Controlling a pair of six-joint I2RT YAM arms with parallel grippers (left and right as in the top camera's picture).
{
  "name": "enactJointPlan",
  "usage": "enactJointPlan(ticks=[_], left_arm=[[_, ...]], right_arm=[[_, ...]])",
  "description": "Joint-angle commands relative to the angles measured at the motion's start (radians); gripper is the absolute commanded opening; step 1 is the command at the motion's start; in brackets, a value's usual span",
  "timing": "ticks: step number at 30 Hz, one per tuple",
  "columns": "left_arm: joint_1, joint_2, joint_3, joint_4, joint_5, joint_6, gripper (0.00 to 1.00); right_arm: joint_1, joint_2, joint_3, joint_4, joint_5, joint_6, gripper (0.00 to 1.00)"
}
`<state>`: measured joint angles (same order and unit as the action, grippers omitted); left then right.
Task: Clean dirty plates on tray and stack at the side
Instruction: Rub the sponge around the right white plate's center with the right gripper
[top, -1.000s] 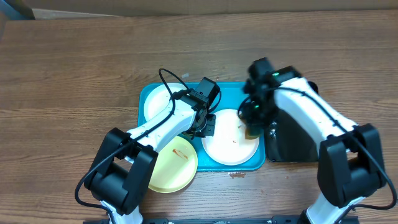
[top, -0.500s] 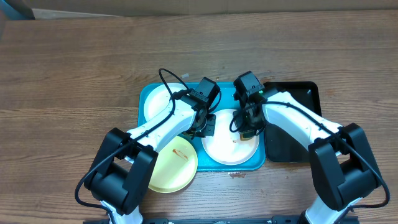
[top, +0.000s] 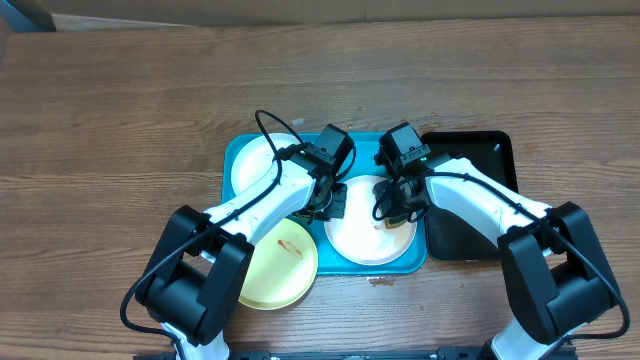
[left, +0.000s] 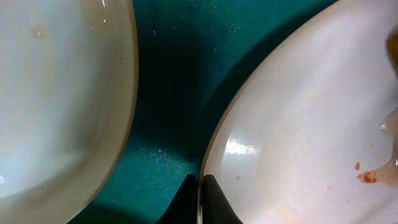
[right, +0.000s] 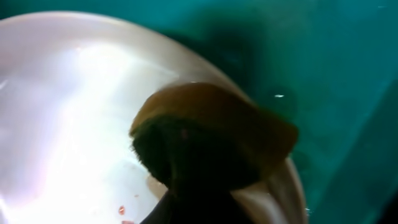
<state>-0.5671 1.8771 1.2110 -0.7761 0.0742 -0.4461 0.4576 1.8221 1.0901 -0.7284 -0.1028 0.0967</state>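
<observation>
narrow tray (left: 168, 93) gap btw white plates (left: 62, 93), both arms (top: 260, 198) crowd tray middle

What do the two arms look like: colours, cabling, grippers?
Left arm and right arm match: glossy white rounded link shells between bulky black joint housings. A thin black cable loops free beside the left wrist. Left gripper and right gripper are black; the left's fingers taper to narrow tips.
</observation>
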Motion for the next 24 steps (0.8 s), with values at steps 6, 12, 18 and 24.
enactJointPlan(ticks=[6,12,18,24], left_arm=[[0.005,0.016,0.014,0.005,-0.015,-0.015,0.04],[0.005,0.016,0.014,0.010,-0.014,-0.015,0.04],[0.005,0.016,0.014,0.011,-0.014,-0.015,0.04],[0.005,0.016,0.014,0.010,-0.014,-0.014,0.04]], right_arm=[[0.003,-0.006,-0.025,-0.036,-0.140,-0.081,0.12],[0.004,-0.006,-0.025,-0.053,-0.233,-0.128,0.12],[0.004,-0.006,-0.025,-0.075,-0.234,-0.127,0.12],[-0.011,-0.006,0.012,-0.116,-0.269,-0.129,0.08]])
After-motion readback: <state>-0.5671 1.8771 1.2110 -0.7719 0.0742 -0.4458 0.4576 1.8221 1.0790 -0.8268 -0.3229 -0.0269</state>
